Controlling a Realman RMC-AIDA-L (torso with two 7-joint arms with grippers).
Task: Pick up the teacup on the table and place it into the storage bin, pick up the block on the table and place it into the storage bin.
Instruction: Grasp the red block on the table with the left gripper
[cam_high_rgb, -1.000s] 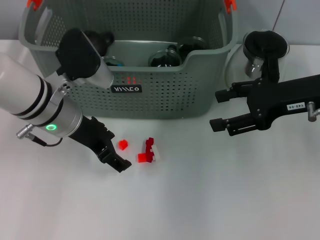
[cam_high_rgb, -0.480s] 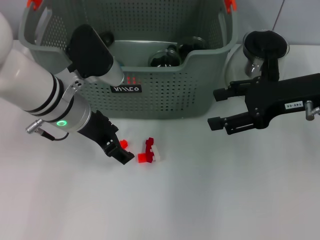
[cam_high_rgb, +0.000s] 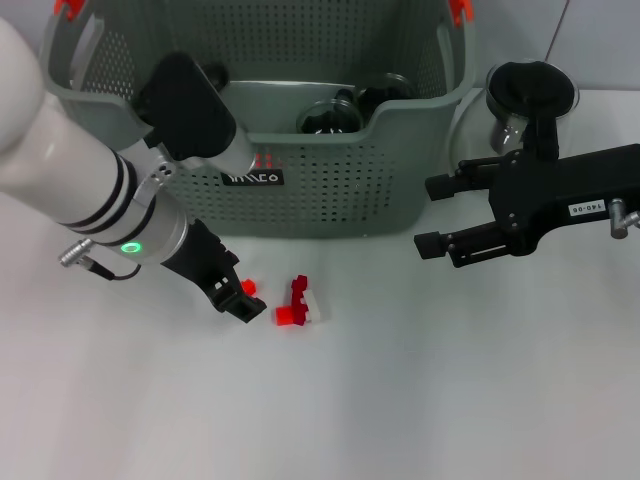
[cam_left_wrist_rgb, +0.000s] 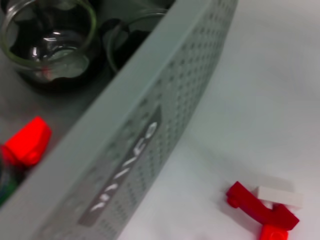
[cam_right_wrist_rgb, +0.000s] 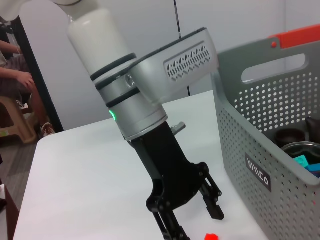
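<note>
A small red block (cam_high_rgb: 249, 287) lies on the white table (cam_high_rgb: 420, 400), right at the fingertips of the left gripper (cam_high_rgb: 236, 293), which is lowered to the table surface with its black fingers spread apart; whether the block is touched by them cannot be told. Just to the right of that gripper lies a cluster of red and white bricks (cam_high_rgb: 297, 304), apart from the single block. Behind the gripper stands the grey-green perforated storage bin (cam_high_rgb: 330, 180), with orange-red handle clips (cam_high_rgb: 68, 8) at its far corners and a black label (cam_high_rgb: 251, 178) on its front wall. Glass cups (cam_left_wrist_rgb: 50, 40) are seen inside the bin. The right gripper (cam_high_rgb: 432, 215) is held above the table well to the right, beside the bin's right end, with its fingers set wide and nothing between them. Behind it a glass teacup (cam_high_rgb: 522, 102) stands on the table.
</note>
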